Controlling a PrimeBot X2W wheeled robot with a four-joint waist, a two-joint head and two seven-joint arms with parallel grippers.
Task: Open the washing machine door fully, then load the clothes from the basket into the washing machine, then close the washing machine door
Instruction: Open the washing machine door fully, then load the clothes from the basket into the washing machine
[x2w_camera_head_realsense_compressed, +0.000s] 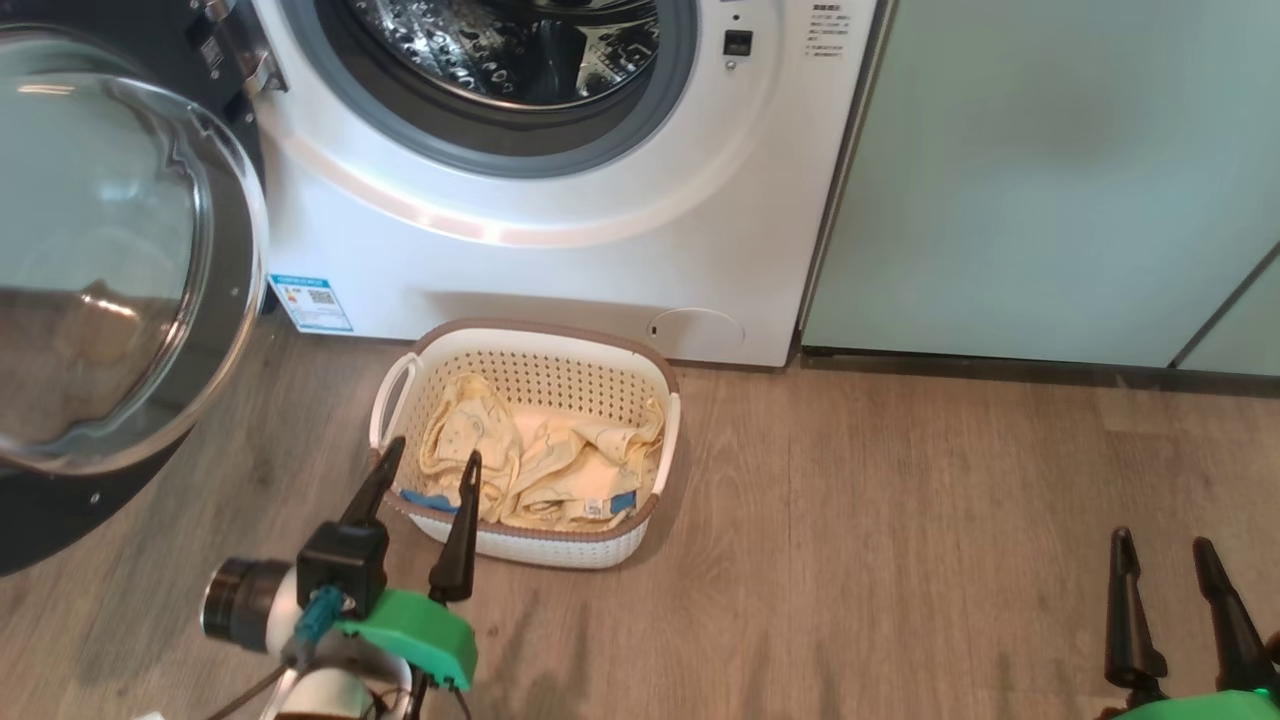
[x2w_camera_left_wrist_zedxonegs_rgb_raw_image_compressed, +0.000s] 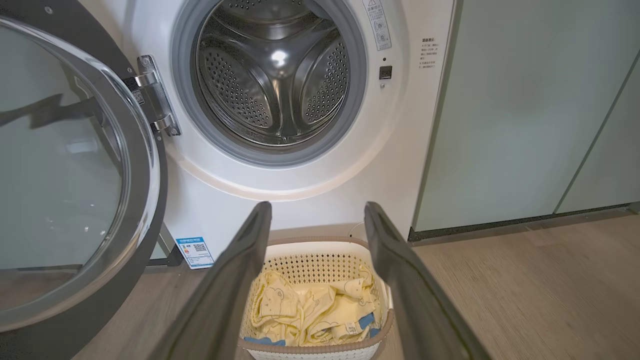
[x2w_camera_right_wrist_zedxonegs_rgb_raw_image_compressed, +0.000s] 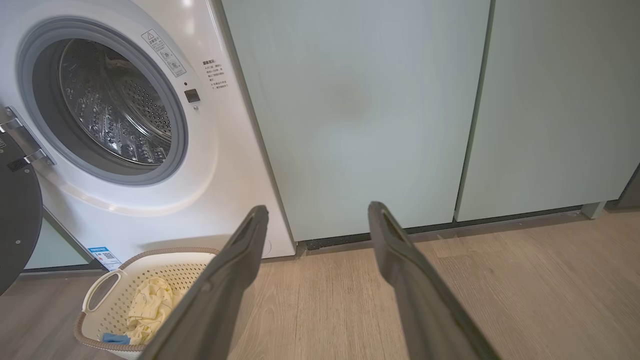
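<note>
left claw (x2w_camera_head_realsense_compressed: 435, 448) released, empty, by near rim of basket (x2w_camera_head_realsense_compressed: 560, 331) | right claw (x2w_camera_head_realsense_compressed: 1161, 538) released, empty, over floor (x2w_camera_head_realsense_compressed: 900, 500) | clothes (x2w_camera_head_realsense_compressed: 540, 470) heaped in basket on floor before washing machine (x2w_camera_head_realsense_compressed: 600, 260) | washing machine door (x2w_camera_head_realsense_compressed: 235, 300) swung open, left

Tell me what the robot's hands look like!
The left gripper and right gripper each have two long, dark, pointy fingers on a bright green base. The left one also carries a black box, a teal cable plug and a round black-and-silver wrist piece.
</note>
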